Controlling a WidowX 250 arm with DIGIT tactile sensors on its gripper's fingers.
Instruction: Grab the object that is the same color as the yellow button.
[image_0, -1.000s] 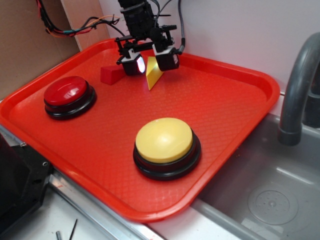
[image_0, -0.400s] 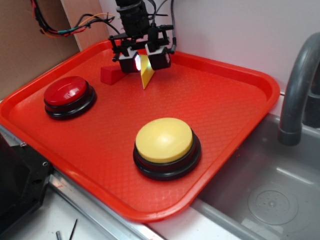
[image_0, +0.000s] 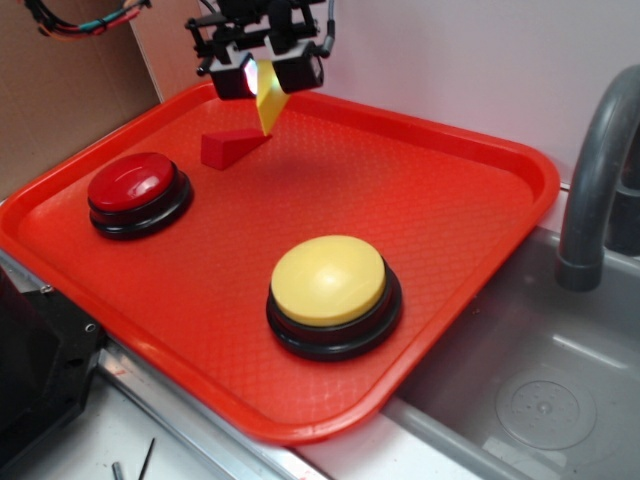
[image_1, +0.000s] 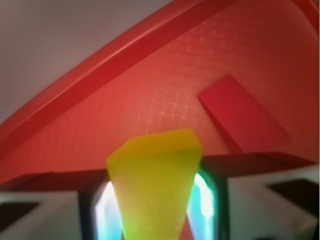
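Yellow wedge (image_0: 266, 105) hung pinched between the gripper (image_0: 262, 72) jaws, clear above the red tray (image_0: 480, 210), with the red wedge (image_0: 230, 147) just below and the yellow button (image_0: 330, 282) well apart

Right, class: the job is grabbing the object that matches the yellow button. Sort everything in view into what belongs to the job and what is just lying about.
Belongs to the job:
- yellow wedge block, clamped in the gripper, lifted off the tray
- yellow button, the colour reference

Just lying about:
- red wedge block
- red button
- red tray
- grey faucet
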